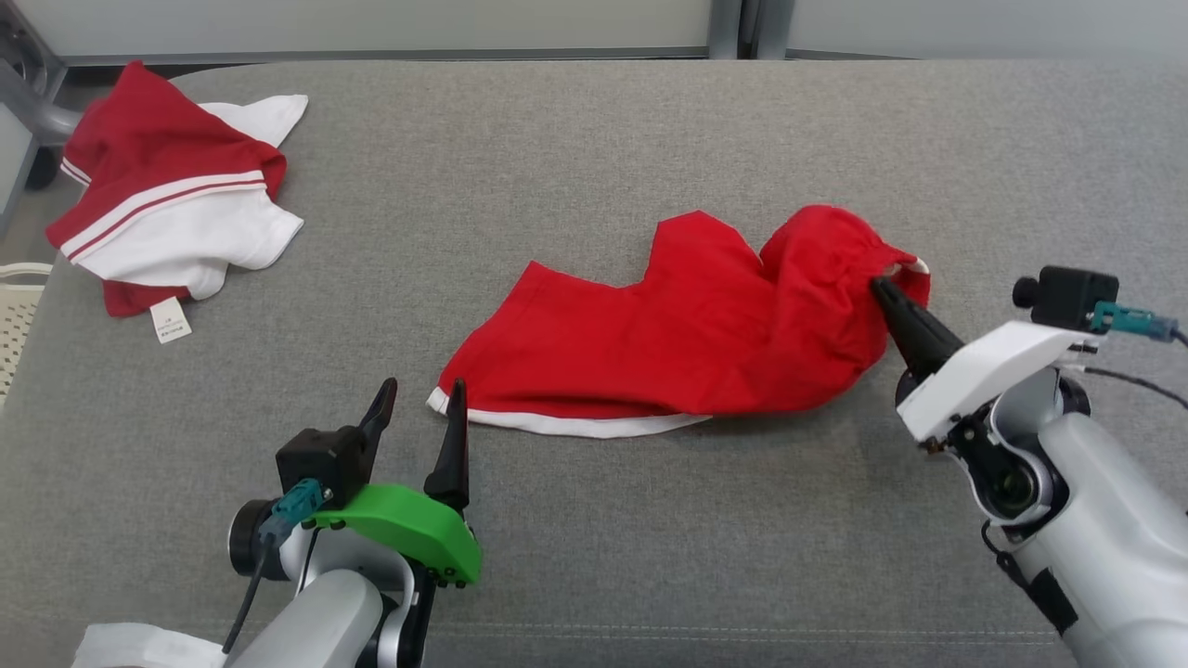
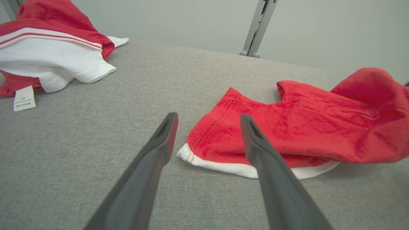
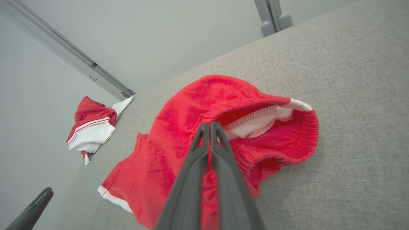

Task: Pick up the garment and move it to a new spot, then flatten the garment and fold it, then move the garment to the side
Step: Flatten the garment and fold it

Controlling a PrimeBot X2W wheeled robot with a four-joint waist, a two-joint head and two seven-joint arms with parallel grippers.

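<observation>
The garment (image 1: 687,325), a pair of red shorts with a white hem, lies crumpled across the middle of the grey padded surface (image 1: 594,139). My right gripper (image 1: 877,283) is shut on its gathered waistband at the right end, which bulges up off the surface. In the right wrist view the closed fingertips (image 3: 210,124) pinch the red waistband edge of the garment (image 3: 191,105). My left gripper (image 1: 423,385) stands open just left of the leg hem's corner. In the left wrist view the left gripper (image 2: 208,116) frames that corner of the garment (image 2: 303,127) without touching it.
A second red and white garment (image 1: 176,204) with a label lies bunched at the far left corner (image 2: 54,54) (image 3: 92,127). A white basket (image 1: 19,315) sits off the left edge. A grey post (image 2: 258,28) rises behind the surface's back edge.
</observation>
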